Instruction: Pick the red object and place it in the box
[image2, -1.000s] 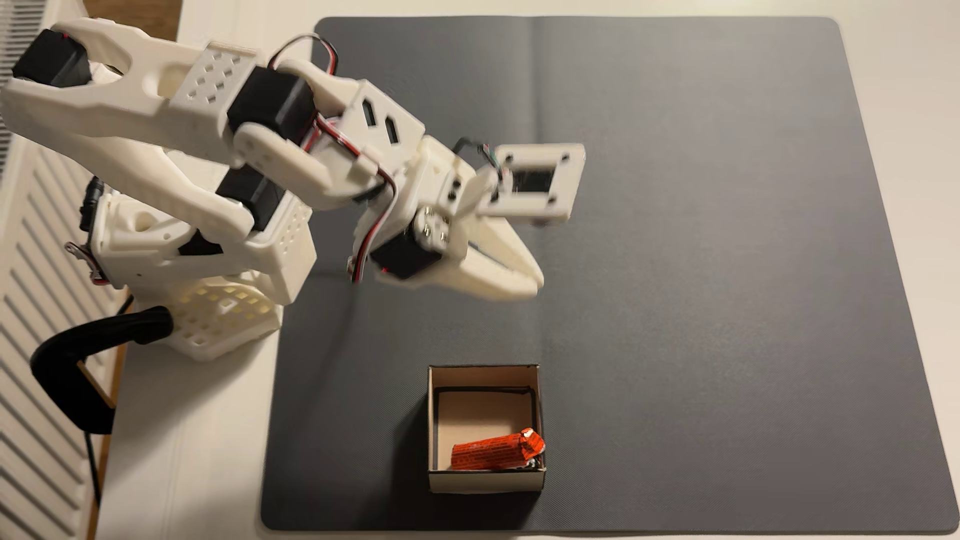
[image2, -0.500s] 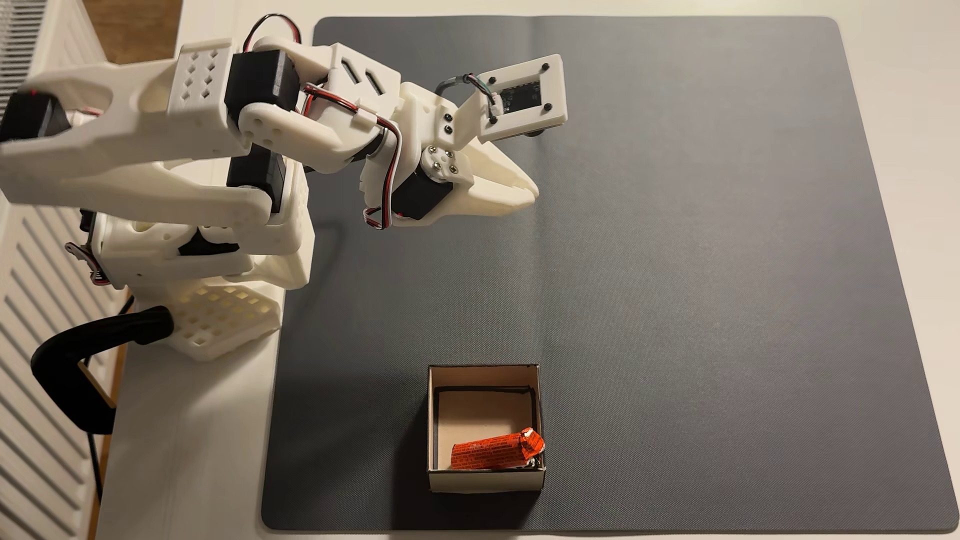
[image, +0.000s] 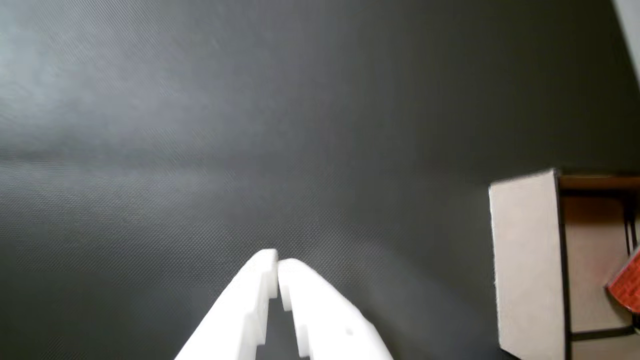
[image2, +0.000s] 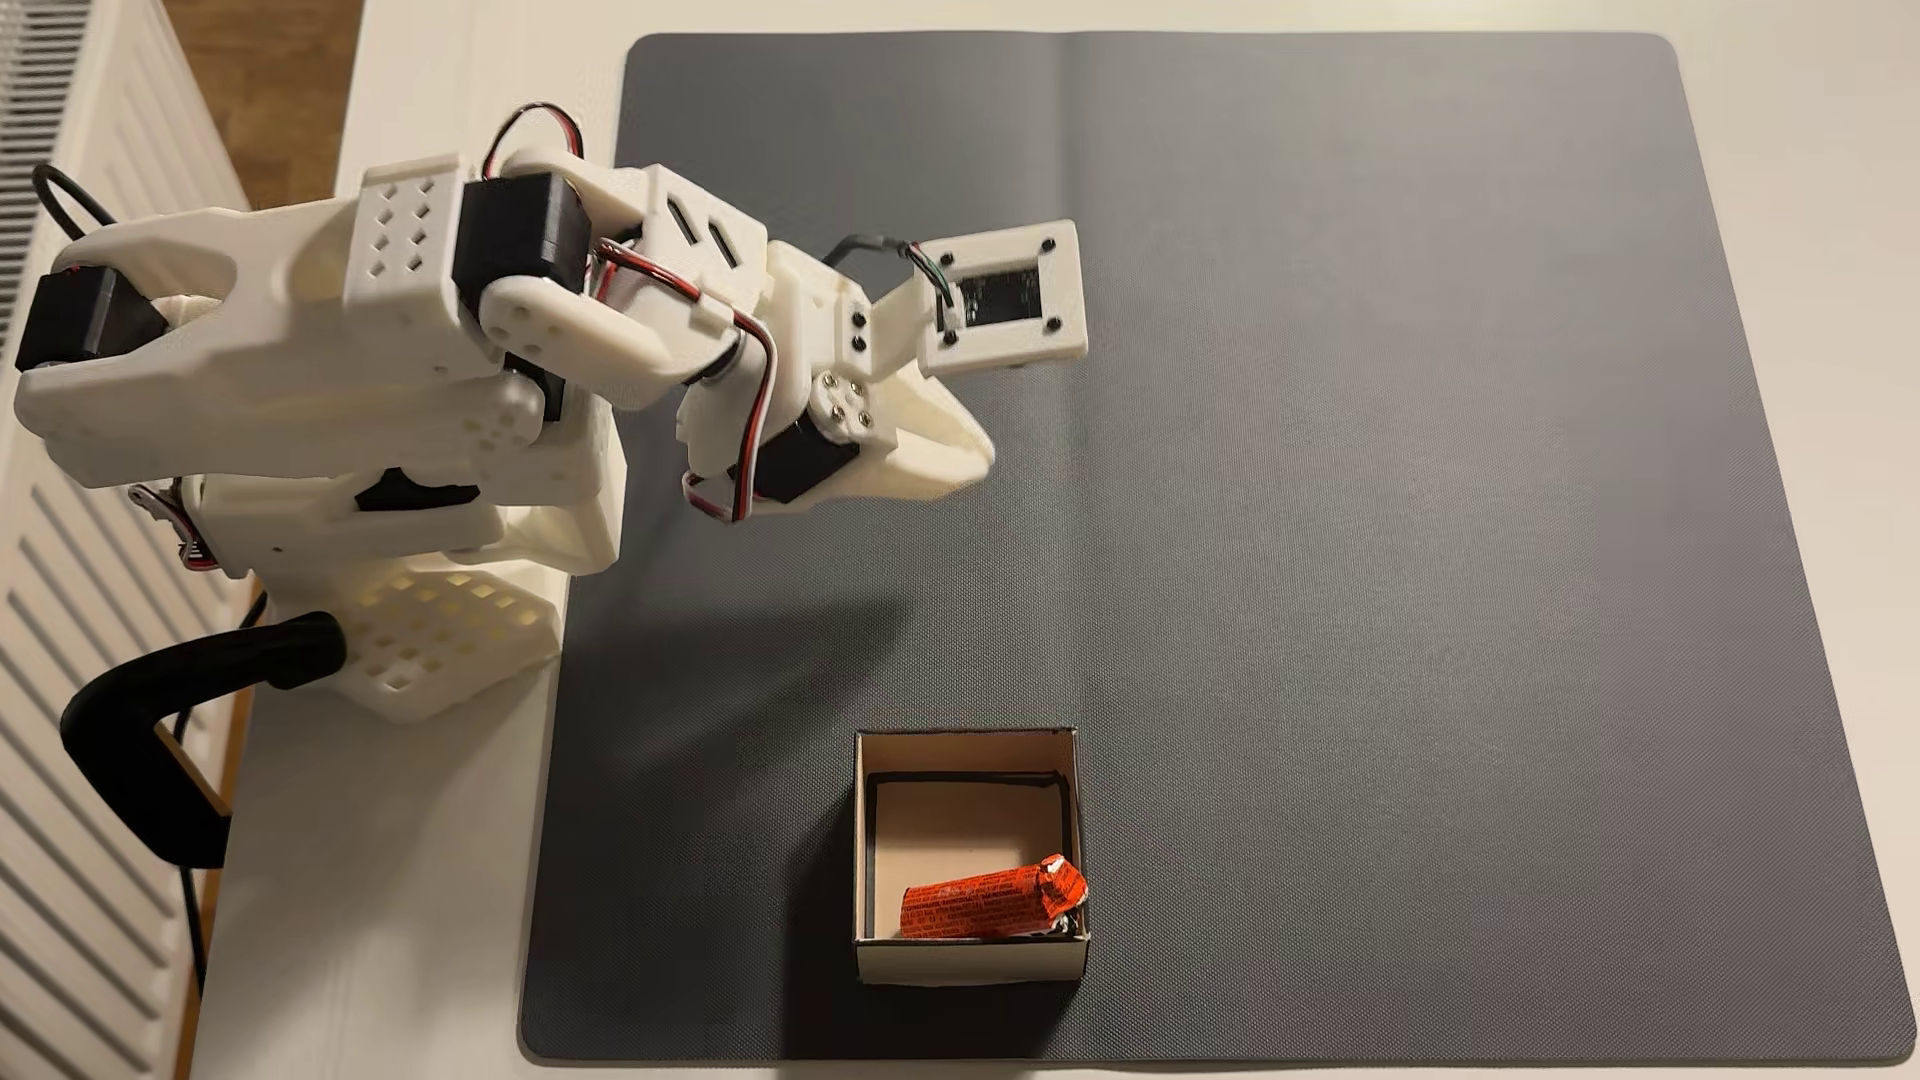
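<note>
Your pincer (image2: 977, 457) is closed and empty, tips pressed together with nothing between them; the wrist view shows the same, pincer (image: 278, 267) over bare dark mat (image: 200, 125). The red object (image2: 987, 901) already lies inside the box (image2: 966, 961), resting along the wall nearest the camera in the fixed view, its crimped end tucked up in the right-hand corner. Long axis runs roughly left-right in that view, tilted a little, right end higher. The box sits on the mat (image2: 1455, 519) near its lower edge, well apart from the pincer, which hangs near the arm's base over the upper-left part of the mat. So the object lies down-frame from the pincer in the fixed view; in the wrist view the box (image: 525, 265) is at the right edge with a sliver of the red object (image: 627, 285) showing inside.

Judging from this, the placing looks done: the object is in and you are not touching it. No further grasp seems needed; what's left is likely parking the arm. If you did go back in, the thin box walls would be easy to knock. The pale bench (image2: 395, 883) carries mat and arm base.
</note>
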